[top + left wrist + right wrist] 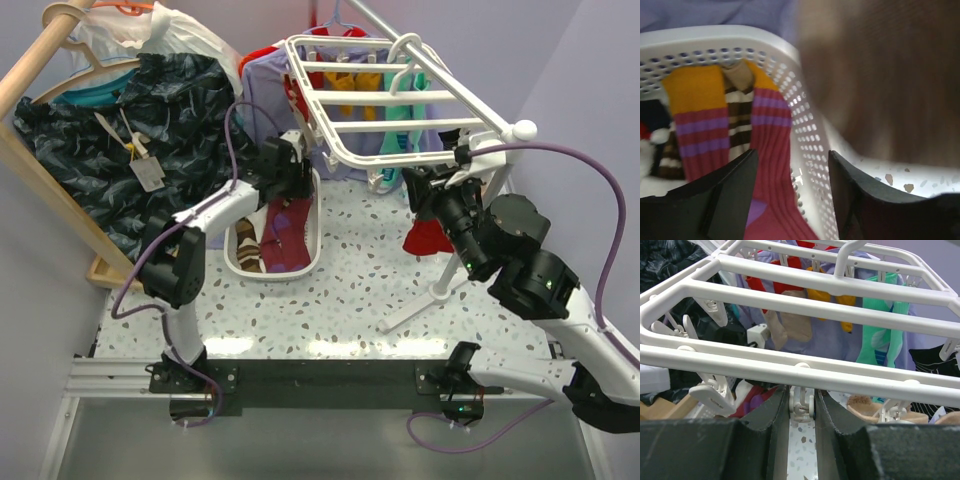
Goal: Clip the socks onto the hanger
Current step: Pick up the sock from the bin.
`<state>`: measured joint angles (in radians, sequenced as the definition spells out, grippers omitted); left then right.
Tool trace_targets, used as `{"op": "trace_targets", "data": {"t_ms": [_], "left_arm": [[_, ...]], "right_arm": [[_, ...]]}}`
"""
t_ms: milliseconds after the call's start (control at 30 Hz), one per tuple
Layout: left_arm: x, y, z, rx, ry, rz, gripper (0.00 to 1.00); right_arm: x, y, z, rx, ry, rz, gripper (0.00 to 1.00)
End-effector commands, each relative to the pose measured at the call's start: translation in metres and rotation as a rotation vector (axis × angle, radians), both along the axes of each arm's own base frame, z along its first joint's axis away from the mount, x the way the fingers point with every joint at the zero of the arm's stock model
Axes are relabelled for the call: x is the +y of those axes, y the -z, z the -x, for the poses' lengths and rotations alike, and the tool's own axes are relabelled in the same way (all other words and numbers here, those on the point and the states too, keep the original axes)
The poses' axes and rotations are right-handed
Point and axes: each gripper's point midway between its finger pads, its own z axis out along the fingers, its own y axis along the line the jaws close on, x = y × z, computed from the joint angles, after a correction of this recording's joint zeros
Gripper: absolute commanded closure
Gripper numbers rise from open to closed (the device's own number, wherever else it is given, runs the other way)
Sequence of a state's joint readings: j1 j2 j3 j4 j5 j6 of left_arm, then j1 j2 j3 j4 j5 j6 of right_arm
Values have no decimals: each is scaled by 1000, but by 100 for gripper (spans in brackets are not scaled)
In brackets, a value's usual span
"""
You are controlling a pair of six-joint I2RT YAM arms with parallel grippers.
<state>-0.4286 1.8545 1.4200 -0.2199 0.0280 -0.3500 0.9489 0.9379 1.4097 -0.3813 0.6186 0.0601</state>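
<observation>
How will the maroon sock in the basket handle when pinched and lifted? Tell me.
Probably floppy: the maroon sock lies slack in the basket, so the unpinched end would dangle. Likely light and grippy, given its ribbed knit. It may drag the brown striped sock touching it.

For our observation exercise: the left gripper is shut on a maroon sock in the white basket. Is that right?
No. The left gripper is open above the maroon sock in the white basket, gripping nothing; the left wrist view shows it.
</observation>
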Motion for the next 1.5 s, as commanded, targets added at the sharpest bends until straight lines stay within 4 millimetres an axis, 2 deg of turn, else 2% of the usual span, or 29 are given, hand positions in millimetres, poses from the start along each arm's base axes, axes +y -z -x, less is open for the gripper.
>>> {"op": "trace_targets", "data": {"t_ms": [0, 167, 367, 467, 567, 633, 700, 767, 800, 900, 933, 1067, 1167, 1200, 1233, 1267, 1300, 1367, 1400, 1467], "left_arm": [[-12, 6, -17, 2, 13, -38, 39], [-4, 29, -34, 5, -52, -96, 44], [-5, 52, -41, 32, -50, -123, 46], [-8, 64, -38, 62, -25, -124, 53], [-7, 61, -35, 53, -22, -122, 70], [-5, 51, -32, 33, -23, -117, 80], [-3, 46, -33, 12, -26, -117, 83], [-1, 49, -31, 19, -27, -127, 89], [0, 52, -30, 26, -28, -133, 89], [7, 63, -30, 46, -53, -169, 68], [9, 69, -30, 54, -55, -179, 56], [9, 84, -28, 84, -44, -201, 48], [7, 98, -25, 112, -32, -206, 50], [6, 100, -25, 117, -29, -206, 61], [6, 101, -23, 123, -26, -204, 68], [6, 99, -22, 123, -26, -199, 73], [5, 94, -23, 114, -27, -192, 87], [6, 71, -24, 69, -34, -178, 100], [8, 49, -25, 27, -38, -168, 100], [13, 25, -24, -11, -51, -172, 100]], "right_arm": [[-2, -8, 3, -19, -4, -15, 93], [-2, -7, 4, -15, -11, -8, 93], [-3, -4, 4, -9, -10, -5, 93], [-3, -4, 4, -11, -7, -6, 93], [-2, -3, 4, -9, -11, -5, 93], [-2, -2, 5, -6, -16, -4, 93], [-4, -4, 6, -9, -16, -10, 93], [-3, -3, 6, -8, -20, -16, 93], [-3, -4, 7, -9, -21, -17, 93], [-3, -4, 7, -7, -26, -17, 93], [-3, -3, 8, -5, -26, -17, 93], [-5, -5, 8, -9, -21, -22, 93], [-6, -4, 8, -8, -18, -21, 93], [-6, -3, 8, -7, -17, -20, 93], [-5, -1, 7, -5, -17, -15, 93], [-4, -1, 8, -4, -20, -16, 93], [-5, -2, 8, -5, -17, -16, 93], [-6, -3, 8, -8, -17, -17, 93], [-5, -3, 8, -8, -17, -16, 93], [-5, -4, 8, -11, -20, -20, 93]]}}
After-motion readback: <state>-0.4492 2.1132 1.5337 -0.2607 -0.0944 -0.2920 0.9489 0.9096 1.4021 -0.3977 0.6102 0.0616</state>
